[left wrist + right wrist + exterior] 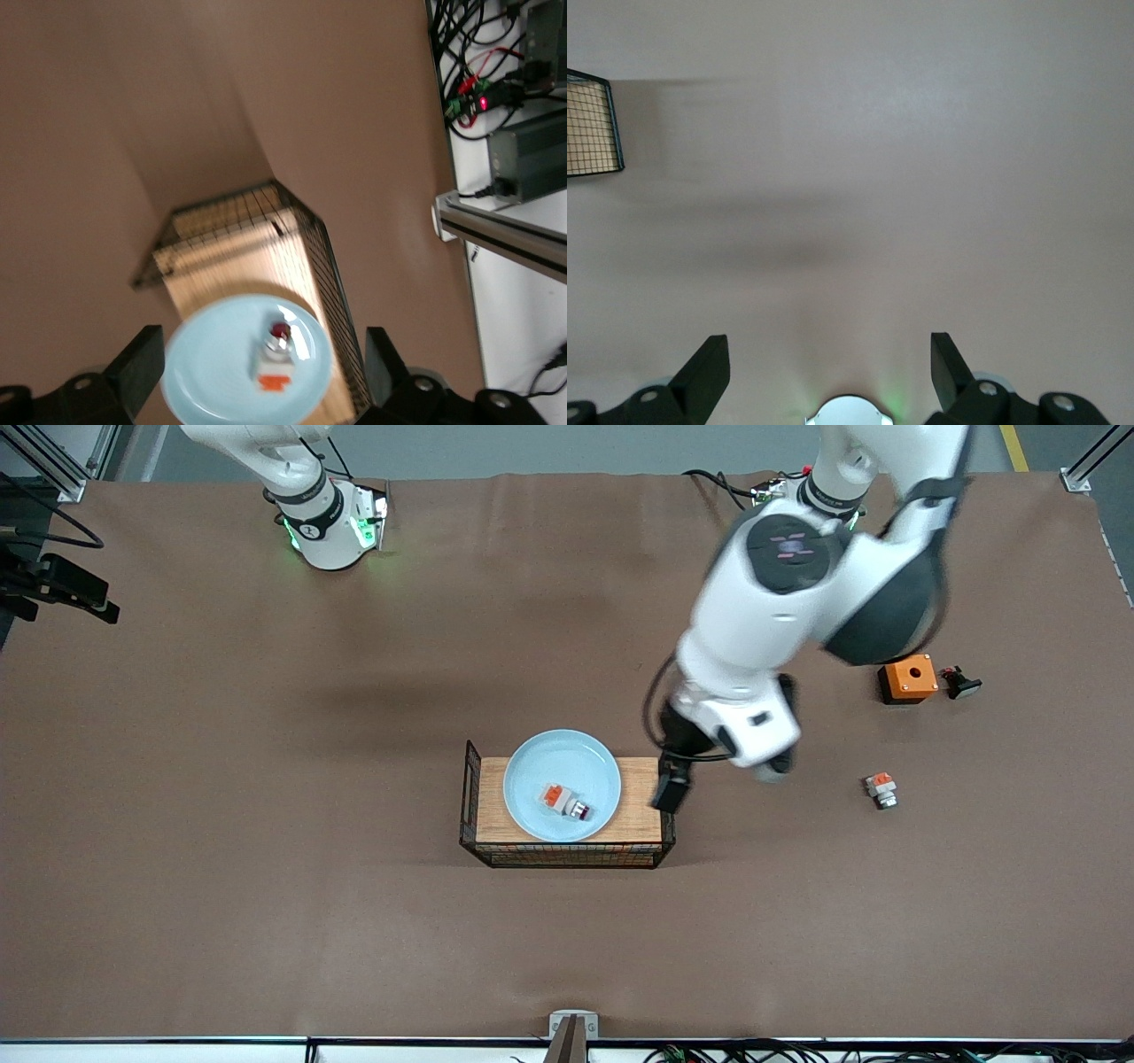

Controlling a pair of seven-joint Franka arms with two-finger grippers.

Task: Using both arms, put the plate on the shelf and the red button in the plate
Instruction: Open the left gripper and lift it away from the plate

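- A wire basket (pixel 567 855) with a wooden board (pixel 490 802) on top stands mid-desk (pixel 266 868).
- An orange cube (pixel 907 678) with a hole sits toward the left arm's end.
- A small black part (pixel 959 683) lies just beside the cube.
- A white-and-orange part (pixel 881 789) lies nearer the front camera than the cube.

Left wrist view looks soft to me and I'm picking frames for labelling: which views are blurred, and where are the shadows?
Left wrist view: plate and basket smeared by motion. Front view: table sharp, left arm's elbow slightly smeared, faint arm shadows on the cloth. Right wrist view: sharp, with soft shadow bands across the cloth and a green glow at the base.
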